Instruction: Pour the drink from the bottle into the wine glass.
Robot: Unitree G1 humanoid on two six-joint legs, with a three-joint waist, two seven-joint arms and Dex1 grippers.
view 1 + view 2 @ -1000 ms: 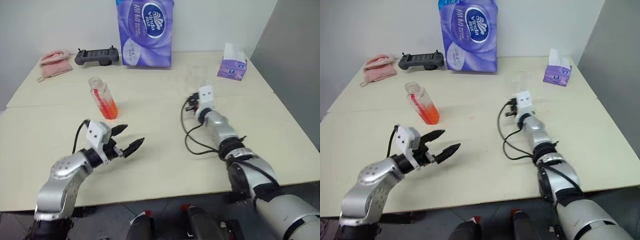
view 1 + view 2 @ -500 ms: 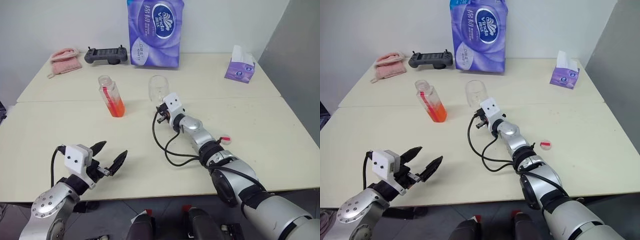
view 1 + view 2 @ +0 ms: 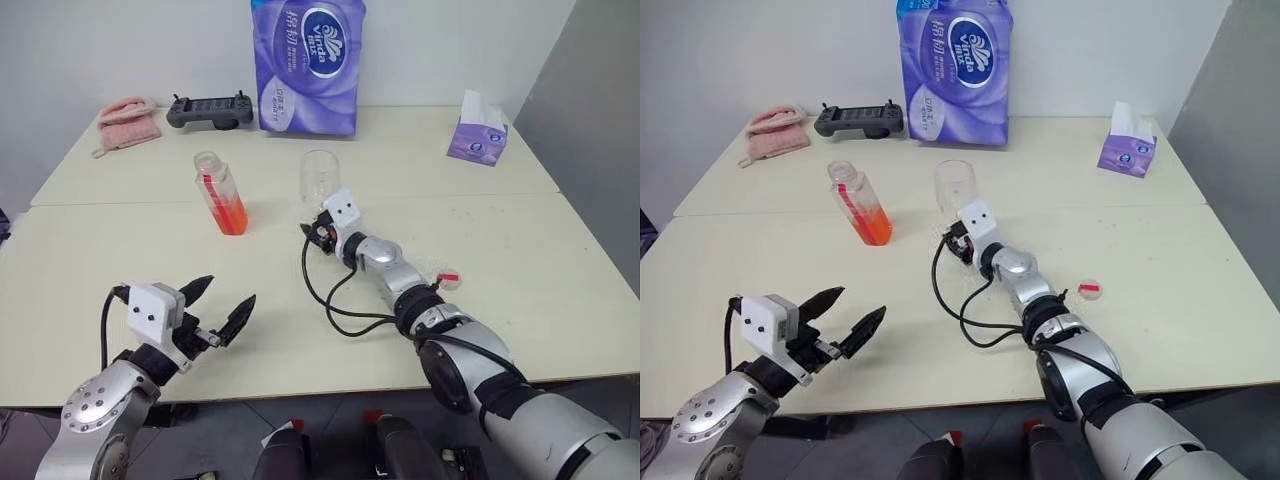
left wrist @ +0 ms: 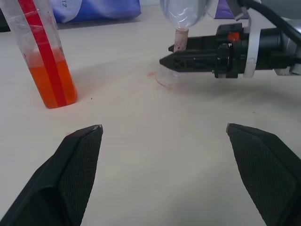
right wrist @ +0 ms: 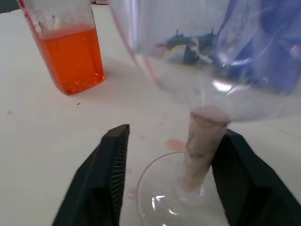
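Standing: everything rests on one pale desk, listed from largest to smallest.
Desk [image 3: 520,260]: flat, matte, cream; a seam runs across it behind the bottle and glass. It gives both arms open room, which suits a pour done near its middle.
Tissue pack [image 3: 308,62]: tall, soft, purple plastic wrap, upright at the far edge, out of the working area.
Right arm: stretched level across the desk toward the glass, likely so the stem can be steadied or let go.
Right fingers [image 5: 169,183]: black, hard, wedge-shaped, parted on either side of the stem, not clamped on it; the glass stands on its own foot.
Left fingers [image 3: 218,312]: spread wide and empty, hanging over bare desk near the front edge, well short of the bottle, probably waiting to take it.
Glass [image 3: 320,176]: clear, rounded bowl, thin stem, round flat foot; upright, empty, mid-desk just right of the bottle. Pinkish drips mark the desk by its foot.
Bottle [image 3: 220,192]: clear squarish plastic with a red strip, uncapped, upright, near the glass but apart from it.
Drink [image 4: 49,84]: translucent orange-red, filling the bottle's lower part; none yet poured.
Cap [image 3: 450,277]: small, round, whitish with a red strip, lying on the desk right of the right arm.
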